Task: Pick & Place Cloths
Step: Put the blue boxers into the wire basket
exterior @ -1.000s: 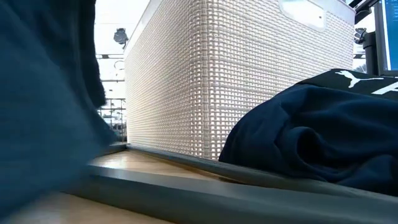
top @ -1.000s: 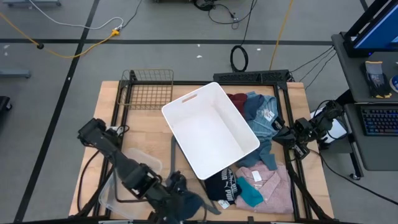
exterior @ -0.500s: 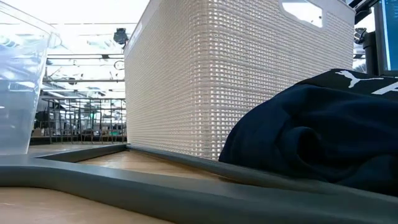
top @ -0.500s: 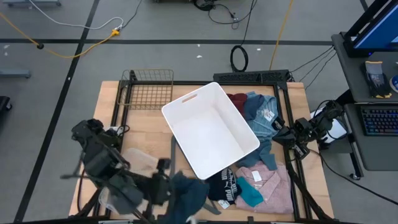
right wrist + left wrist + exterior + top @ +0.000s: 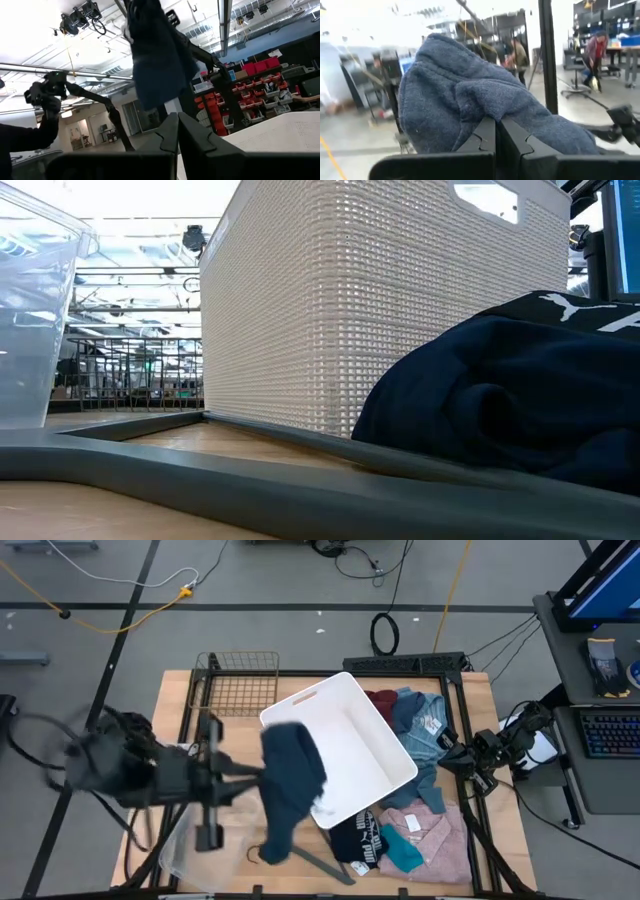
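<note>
Now the left gripper (image 5: 262,772), left of centre in the high view, is clamped on the navy cloth (image 5: 290,780); in the left wrist view its fingers (image 5: 485,136) press together with the blue fabric bunched just beyond them. The cloth hangs in the air, its upper part over the left rim of the white basket (image 5: 375,755) at the middle of the frame, its tail drooping down past the lower-left edge toward the grey hanger (image 5: 320,866) at the bottom.

The step in hand looks like carrying this garment into the basket. To do it well, the arm should bring the grip further toward the basket's centre before letting go, high enough that the trailing tail clears the rim instead of draping outside. Releasing only when most of the fabric hangs over the interior would keep it from sliding back out onto the table.

The remaining cloths lie at the right of the basket: the maroon cloth (image 5: 382,700) and light-blue shirt (image 5: 420,730) at upper right, the pink shirt (image 5: 435,840), teal cloth (image 5: 403,852) and black cloth (image 5: 358,838) at lower right.

The right gripper (image 5: 447,748) waits at the right edge of the table, fingers together, holding nothing.
</note>
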